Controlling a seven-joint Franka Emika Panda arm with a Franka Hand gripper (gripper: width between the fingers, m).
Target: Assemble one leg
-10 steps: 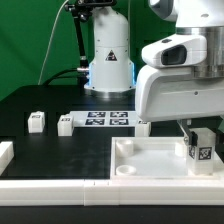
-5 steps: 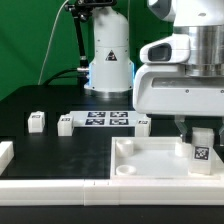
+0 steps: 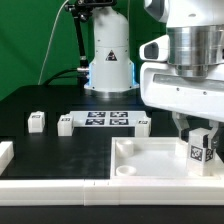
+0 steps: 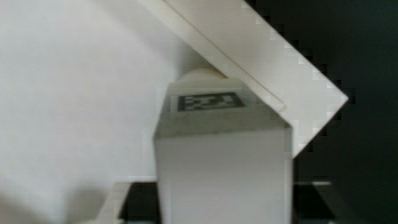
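My gripper [image 3: 199, 133] is shut on a leg [image 3: 198, 148], a small white block with a marker tag on its face, and holds it upright over the right part of the large white tray [image 3: 140, 158]. In the wrist view the leg [image 4: 217, 150] stands between the jaws, its tagged end near the tray's corner rim [image 4: 267, 70]. Whether the leg touches the tray floor I cannot tell. Three other legs stand on the black table: one [image 3: 37, 121] at the exterior view's left, one [image 3: 66, 123] and one [image 3: 143, 123] at the ends of the marker board.
The marker board [image 3: 104, 120] lies on the black table behind the tray. A white robot base [image 3: 108, 60] stands at the back. A white part [image 3: 5, 155] sits at the exterior view's left edge. A round socket [image 3: 124, 170] shows in the tray's near corner.
The gripper has turned about its vertical axis with the leg in it, so the leg's tagged face now points at a different angle. The leg stays over the same part of the tray.
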